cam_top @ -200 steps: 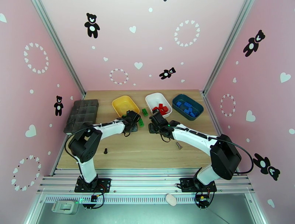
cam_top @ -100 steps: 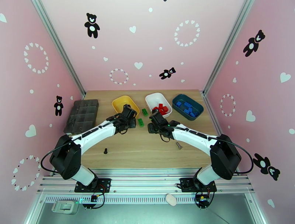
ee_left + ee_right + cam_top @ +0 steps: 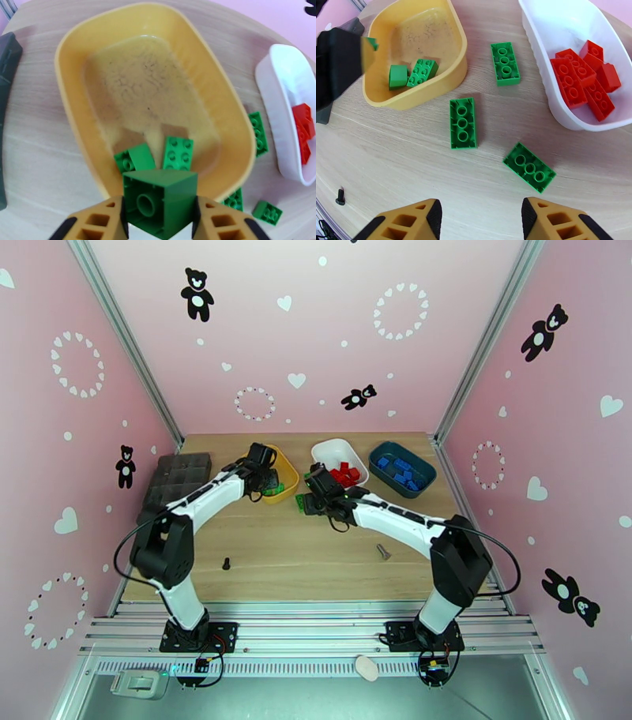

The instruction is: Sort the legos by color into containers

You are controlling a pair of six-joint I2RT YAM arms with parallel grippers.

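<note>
My left claw (image 3: 159, 215) clamps a green brick (image 3: 158, 193) over the yellow tub's (image 3: 67, 67) near rim. My right claw (image 3: 480, 215), apart, has a long green lego (image 3: 463, 123) end-on ahead.

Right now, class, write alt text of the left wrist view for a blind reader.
The left gripper holds a green studded plastic brick over a yellow plastic tub containing two green bricks; a white tub with red bricks sits right.

A dark grey organizer tray (image 3: 175, 481) lay at the table's (image 3: 300, 579) left edge. A small black screw (image 3: 226, 562) sat near the front edge, left of middle; a silver screw (image 3: 383, 551) lay right of middle.
</note>
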